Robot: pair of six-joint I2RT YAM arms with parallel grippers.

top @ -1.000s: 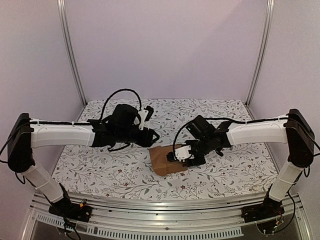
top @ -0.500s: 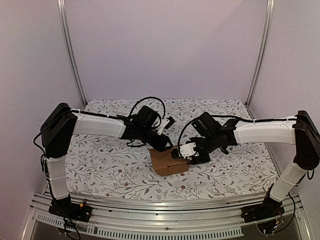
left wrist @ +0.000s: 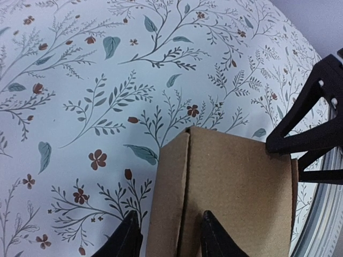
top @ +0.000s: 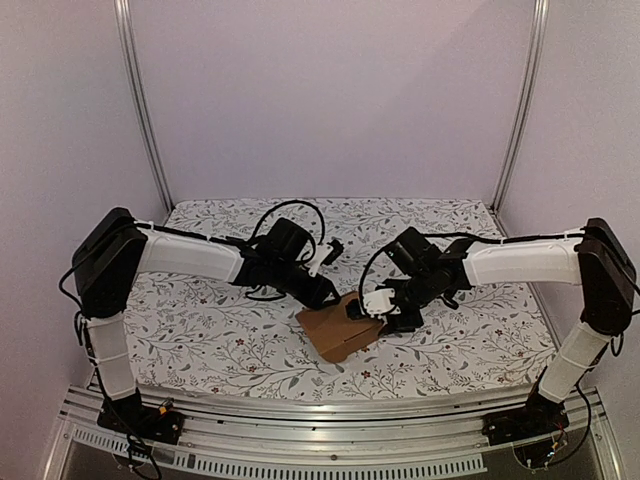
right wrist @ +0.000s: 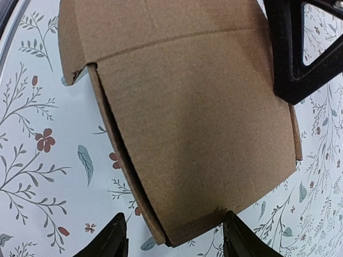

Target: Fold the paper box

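Plain brown paper box (top: pixel 338 335) lies on floral-print table (top: pixel 200 340)

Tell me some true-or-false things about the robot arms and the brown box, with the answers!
1. The paper box is plain brown cardboard. True.
2. It sits on a plain white table. False: the table cover is printed with leaves and little flowers.
3. Both arms are at the box. True: the left gripper and the right gripper each have cardboard between their fingers.
4. The box is lying as a flat sheet. False: it is already folded up, with sides standing.
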